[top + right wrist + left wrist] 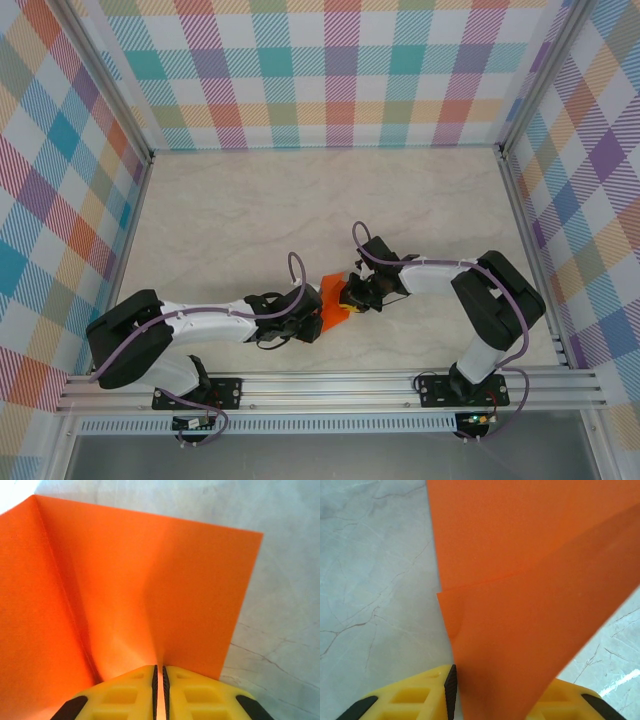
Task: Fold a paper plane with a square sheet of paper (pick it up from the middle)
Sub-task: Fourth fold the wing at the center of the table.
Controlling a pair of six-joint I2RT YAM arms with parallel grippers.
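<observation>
Orange and creased, the square sheet of paper [335, 303] is held up over the marble-look table [250, 200], near its front edge and between the two arms (the right wrist view shows a fold line running down one side of it). The right gripper [159, 672] is pinched tight on the sheet's lower edge, the paper caught in the seam between its yellow fingers. The left gripper [502, 692] straddles a folded flap, its fingers [420, 697] apart, one black pad just beside the paper's edge. Plaid walls [340, 60] enclose the table.
</observation>
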